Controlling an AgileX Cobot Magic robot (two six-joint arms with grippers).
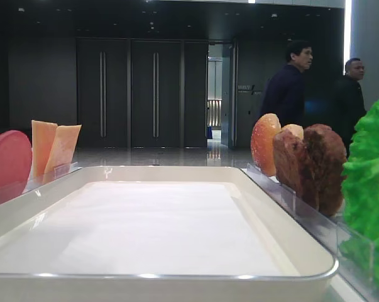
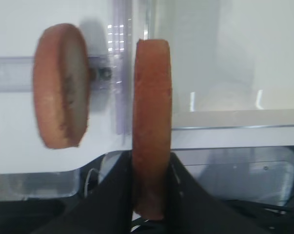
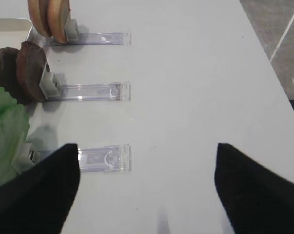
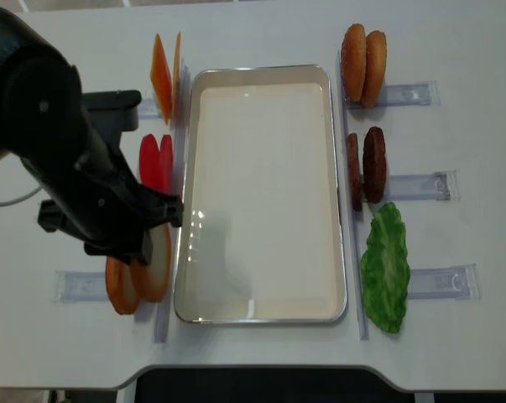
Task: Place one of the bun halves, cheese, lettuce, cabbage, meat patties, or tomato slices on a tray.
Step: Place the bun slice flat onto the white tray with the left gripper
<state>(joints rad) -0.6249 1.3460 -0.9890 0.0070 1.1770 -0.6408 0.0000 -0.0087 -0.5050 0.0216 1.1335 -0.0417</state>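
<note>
We see the left gripper [image 2: 149, 195] clamped on an upright bun half [image 2: 150, 126], just left of the tray [image 4: 261, 315]; a second bun half [image 2: 60, 85] stands farther left. The right gripper [image 3: 147, 187], right of the tray beside the lettuce [image 3: 5, 131], has its jaws spread wide, holding nothing.

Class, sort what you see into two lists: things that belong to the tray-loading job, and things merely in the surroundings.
Job: tray; bun halves; meat patties; lettuce; tomato slices; cheese; left tool, shut on a bun half.

Surroundings: two men; dark doors.
</note>
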